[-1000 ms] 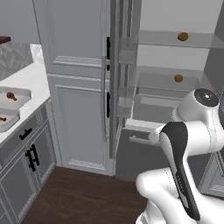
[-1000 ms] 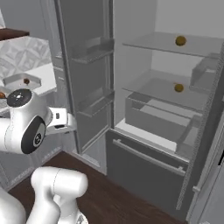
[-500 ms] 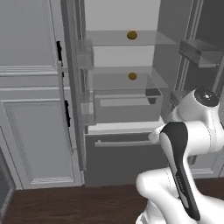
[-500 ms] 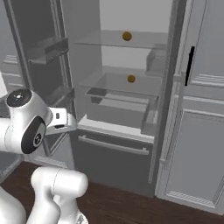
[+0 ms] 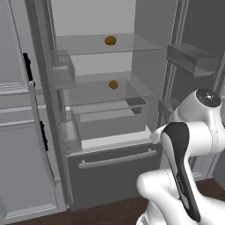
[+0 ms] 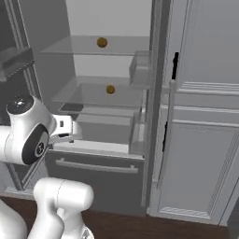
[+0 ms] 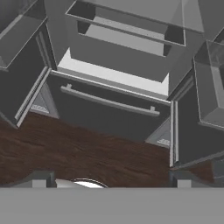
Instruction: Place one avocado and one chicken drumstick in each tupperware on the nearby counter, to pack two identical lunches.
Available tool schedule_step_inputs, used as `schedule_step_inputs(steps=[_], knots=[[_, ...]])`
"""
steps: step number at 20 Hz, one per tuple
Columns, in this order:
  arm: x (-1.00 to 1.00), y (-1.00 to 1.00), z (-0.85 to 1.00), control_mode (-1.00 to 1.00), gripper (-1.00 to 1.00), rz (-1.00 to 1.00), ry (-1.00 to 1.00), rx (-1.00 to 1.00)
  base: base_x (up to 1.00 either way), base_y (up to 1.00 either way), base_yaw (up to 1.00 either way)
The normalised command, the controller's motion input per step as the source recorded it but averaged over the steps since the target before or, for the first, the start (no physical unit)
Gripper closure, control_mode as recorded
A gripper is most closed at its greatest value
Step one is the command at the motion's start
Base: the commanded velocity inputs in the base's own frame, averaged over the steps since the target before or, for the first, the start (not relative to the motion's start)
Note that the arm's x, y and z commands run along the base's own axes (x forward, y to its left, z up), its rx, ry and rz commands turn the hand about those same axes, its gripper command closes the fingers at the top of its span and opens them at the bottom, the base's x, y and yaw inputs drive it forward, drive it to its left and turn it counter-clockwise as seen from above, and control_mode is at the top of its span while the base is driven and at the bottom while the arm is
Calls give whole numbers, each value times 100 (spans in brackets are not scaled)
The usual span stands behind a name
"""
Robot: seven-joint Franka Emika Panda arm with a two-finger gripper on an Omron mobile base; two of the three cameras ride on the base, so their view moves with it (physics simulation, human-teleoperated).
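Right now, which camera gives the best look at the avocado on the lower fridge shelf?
The left base view: the lower avocado sits unobstructed near the middle of the glass shelf, with the drawer below it in sight. The right base view also shows it, smaller and further off-centre. The hand view looks at the drawers and floor instead.

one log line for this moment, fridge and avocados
fridge: open | avocado: upper glass shelf | second avocado: shelf below | hand: open, empty, over the floor facing the freezer drawer

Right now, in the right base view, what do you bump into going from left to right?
Robot arm → avocado on the top shelf → avocado on the lower shelf → grey cabinet doors.
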Motion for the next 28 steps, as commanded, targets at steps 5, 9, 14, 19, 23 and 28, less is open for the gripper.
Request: schedule_step_inputs(steps=[5, 9, 14, 19, 23, 28], knots=[[0, 0, 0, 100, -100, 0, 0, 0, 100, 6, -16], [0, 0, 0, 100, -100, 0, 0, 0, 83, 13, -11], [29, 2, -12, -100, -100, -2, -3, 0, 29, 9, -5], [94, 0, -16, -100, -100, -10, -13, 0, 0, 0, 0], [97, 0, -6, -100, -100, -9, -8, 3, 0, 0, 0], [84, 19, -8, -100, -100, -5, 1, 14, 0, 0, 0]])
